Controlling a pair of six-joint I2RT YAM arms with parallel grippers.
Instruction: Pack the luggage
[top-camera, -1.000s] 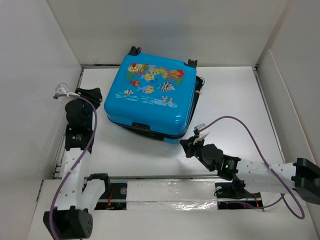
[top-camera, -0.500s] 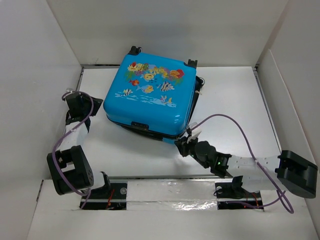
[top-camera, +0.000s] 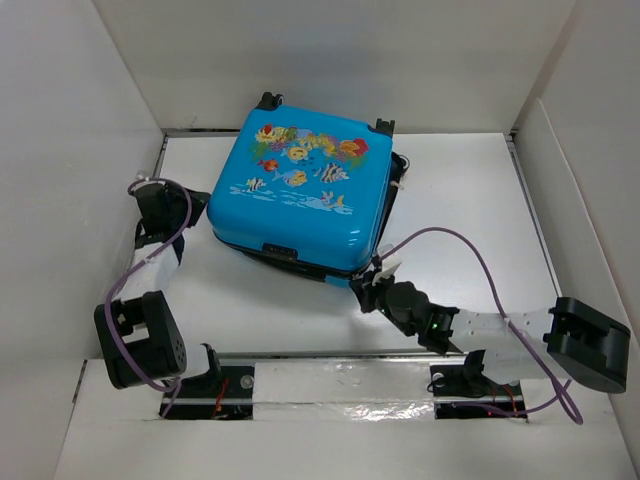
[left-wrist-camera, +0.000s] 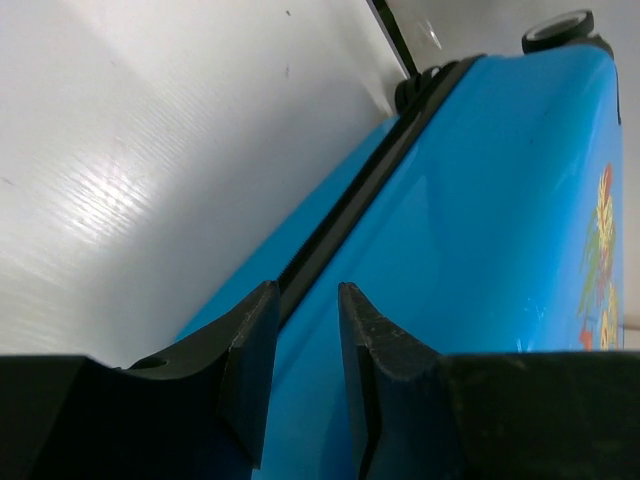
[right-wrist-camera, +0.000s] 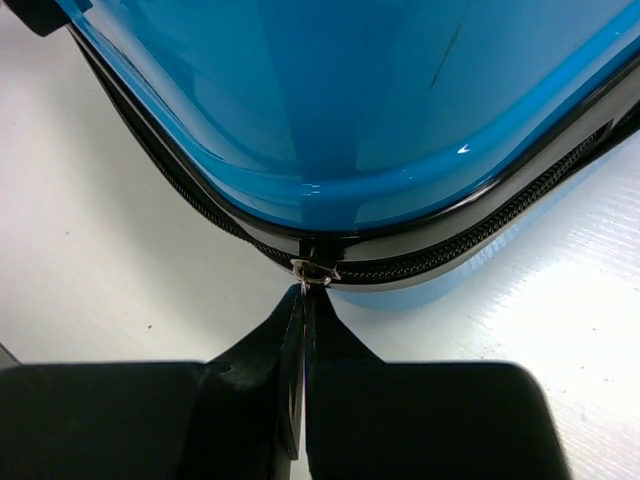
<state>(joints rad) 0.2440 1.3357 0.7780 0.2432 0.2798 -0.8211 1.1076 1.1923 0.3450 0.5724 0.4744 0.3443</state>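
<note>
The left arm folded back from its base at the near-left corner, forearm reaching up the table's left side. The left gripper (top-camera: 152, 196) sat against the left flank of the luggage (top-camera: 300, 195), its jaws a narrow way apart and holding nothing. In the left wrist view the black seam (left-wrist-camera: 345, 215) between the two blue shells ran straight toward that gap. The right arm lay low, stretched from the near-right corner toward the luggage's near-right corner. The right gripper (right-wrist-camera: 303, 295) had its fingers pressed flat together, with the tips touching the small metal zipper pull (right-wrist-camera: 313, 272). Whether any of the pull was pinched between them could not be told.

The luggage lay closed and flat, print side up, at the middle of the table's far edge. It was turned slightly, with its black wheels (top-camera: 268, 101) toward the far wall. The white table (top-camera: 470, 200) was boxed in by white panels (top-camera: 60, 150) on three sides. A purple cable (top-camera: 470, 255) looped above each arm.

The zipper track (right-wrist-camera: 470, 240) under the shell rim showed only in the right wrist view. The luggage's underside and contents were hidden.
</note>
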